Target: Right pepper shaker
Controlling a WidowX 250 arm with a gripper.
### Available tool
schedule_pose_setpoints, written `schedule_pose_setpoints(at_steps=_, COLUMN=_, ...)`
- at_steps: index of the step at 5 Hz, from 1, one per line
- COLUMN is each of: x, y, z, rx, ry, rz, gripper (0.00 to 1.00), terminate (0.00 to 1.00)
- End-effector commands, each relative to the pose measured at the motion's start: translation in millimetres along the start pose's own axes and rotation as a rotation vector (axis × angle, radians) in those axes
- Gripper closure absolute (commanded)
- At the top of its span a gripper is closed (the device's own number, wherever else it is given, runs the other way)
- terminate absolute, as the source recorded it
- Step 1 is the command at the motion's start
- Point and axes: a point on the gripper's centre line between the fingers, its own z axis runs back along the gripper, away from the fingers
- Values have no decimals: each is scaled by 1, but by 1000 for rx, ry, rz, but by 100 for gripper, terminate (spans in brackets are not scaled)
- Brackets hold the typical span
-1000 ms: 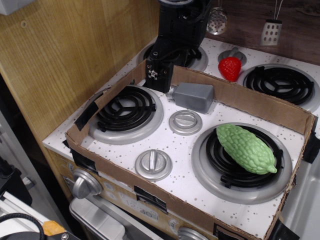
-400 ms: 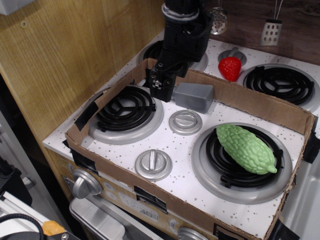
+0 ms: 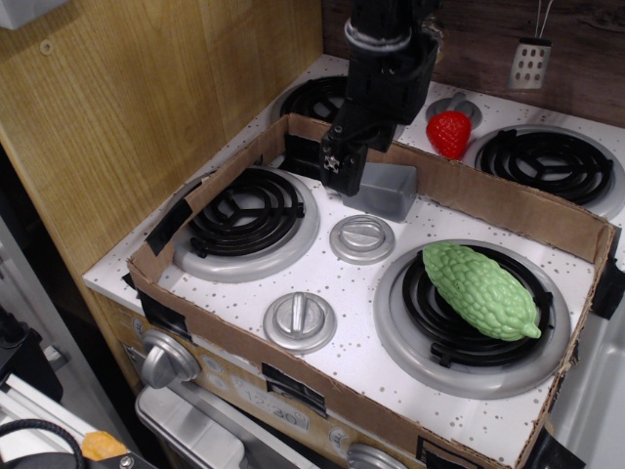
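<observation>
The pepper shaker [image 3: 393, 188] lies on its side on the white stovetop inside the cardboard box, near the back wall. Only its grey blocky body shows. Its silver cap end points left and is hidden behind my gripper [image 3: 344, 168]. The black gripper hangs down over that left end, touching or just in front of it. I cannot tell from this view whether the jaws are open or closed.
A cardboard box wall [image 3: 508, 200] rings the stovetop. A green bitter gourd [image 3: 480, 290] lies on the right burner. A strawberry [image 3: 449, 133] sits behind the box. Two silver knobs [image 3: 362, 237] [image 3: 300, 320] and the left burner [image 3: 246, 213] lie in front. A wooden panel [image 3: 146, 98] stands at left.
The gripper has moved right and a little down, from the box's back-left corner to the shaker's cap end, now covering the cap. The shaker has not moved.
</observation>
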Motion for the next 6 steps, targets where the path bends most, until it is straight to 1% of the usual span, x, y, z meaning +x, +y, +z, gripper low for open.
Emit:
schedule_pose_setpoints(at_steps=1, x=-6, y=33, z=-9, rx=116, ry=-15, rz=-63, gripper=0, terminate=0)
schedule_pose_setpoints(at_steps=3, x=-11, y=47, z=-21, rx=138, ry=-38, rz=-80, gripper=0, terminate=0)
schedule_pose_setpoints(at_steps=5, x=-13, y=46, z=-32, rx=150, ry=-58, rz=-75, gripper=0, terminate=0)
schedule_pose_setpoints(at_steps=6, x=-15, y=47, z=-38, rx=143, ry=-75, rz=-75, gripper=0, terminate=0)
